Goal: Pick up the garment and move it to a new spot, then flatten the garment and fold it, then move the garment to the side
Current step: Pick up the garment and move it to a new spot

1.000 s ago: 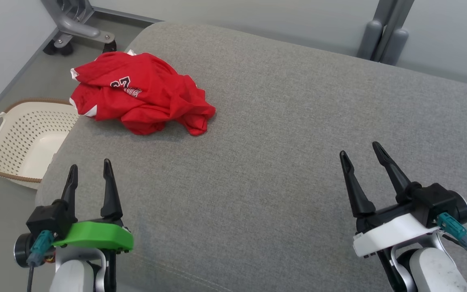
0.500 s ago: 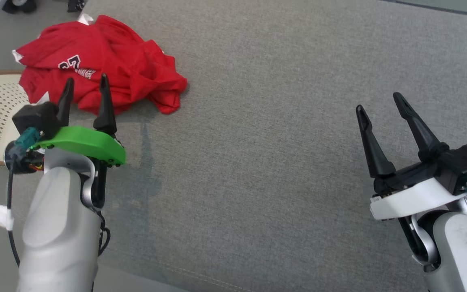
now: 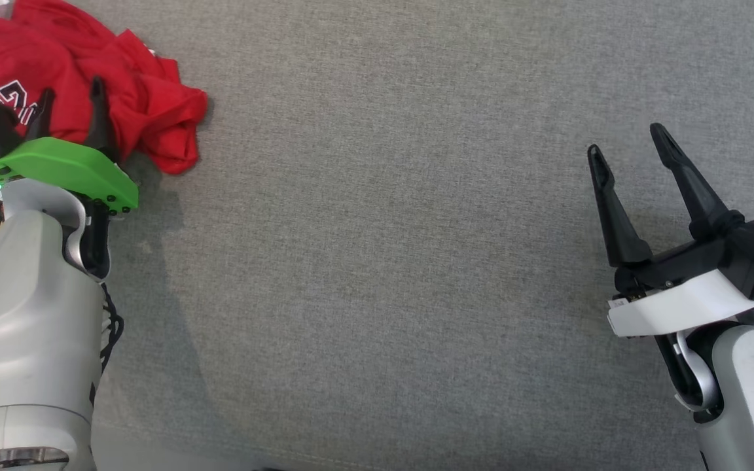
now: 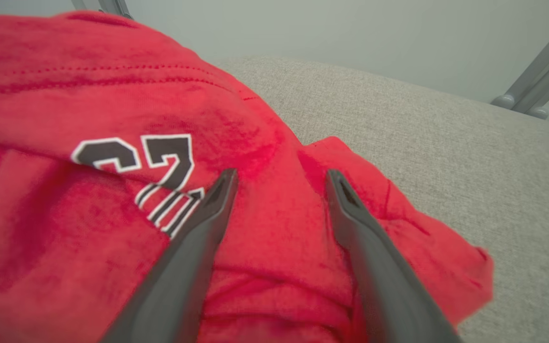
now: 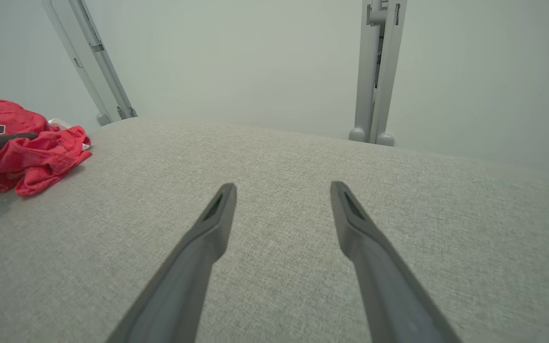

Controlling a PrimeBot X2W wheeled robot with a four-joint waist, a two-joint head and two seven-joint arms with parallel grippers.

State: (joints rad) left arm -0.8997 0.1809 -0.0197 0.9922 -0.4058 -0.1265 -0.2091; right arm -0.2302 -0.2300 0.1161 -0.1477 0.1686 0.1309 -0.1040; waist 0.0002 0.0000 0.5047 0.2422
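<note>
A grey cushion [image 3: 383, 261] is seen to carry everything; its wide middle and right lie bare. The garment [image 3: 148, 111], red and crumpled into a heap, is found at the cushion's far left; no clear long axis can be made out in such a heap, though a loose flap is trailed out to the right. The left claw [image 3: 71, 95] is set directly before the heap, pointed into it, with its fingers spread wide and nothing held; in the left wrist view a raised fold beside the printed number is straddled by the two fingers; whether cloth is touched cannot be told. The coming grasp is judged to need only a short push forward and down, then a closing. The right claw [image 3: 626, 142] is held well apart, over bare cushion, spread fully and empty; the left arm is plainly the nearer. Nothing is placed in the way; grey frame legs [image 5: 374, 71] are stood beyond the far edge.
</note>
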